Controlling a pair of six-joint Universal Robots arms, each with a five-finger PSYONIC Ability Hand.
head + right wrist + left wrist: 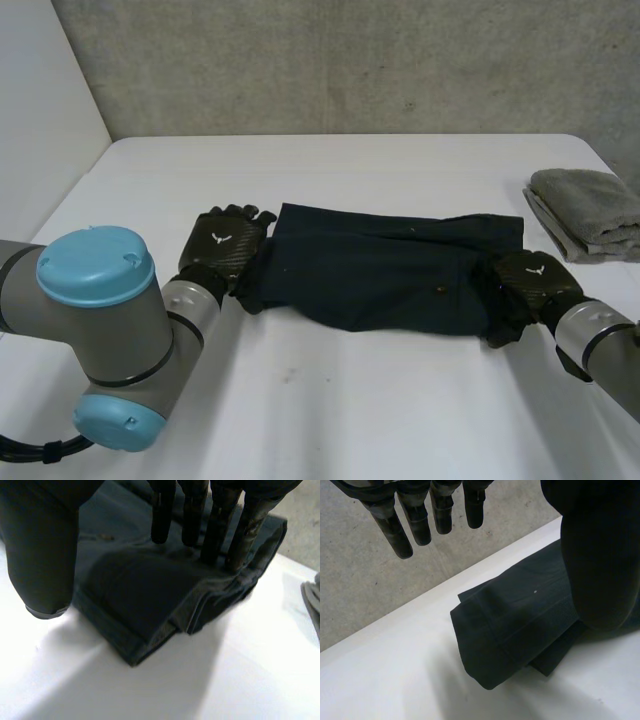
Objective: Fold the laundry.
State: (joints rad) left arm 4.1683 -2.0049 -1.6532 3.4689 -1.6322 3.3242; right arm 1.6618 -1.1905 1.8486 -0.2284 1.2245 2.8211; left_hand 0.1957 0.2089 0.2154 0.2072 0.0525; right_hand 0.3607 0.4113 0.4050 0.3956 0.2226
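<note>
Mid-fold. Dark garment (385, 275) lies folded long-ways mid-counter (330, 410). My left hand (225, 245) is just beside its left end, fingers straight, gripping nothing. My right hand (527, 282) is open too, fingertips (212, 550) on the right end. Next, probably: pinch the right end and pull it to the right.

Matt dark cloth garment (380, 275) on smooth white table (330, 400).

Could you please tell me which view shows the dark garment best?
The head view, which takes in the whole dark garment. The left wrist view shows one folded end, the right wrist view the other.
</note>
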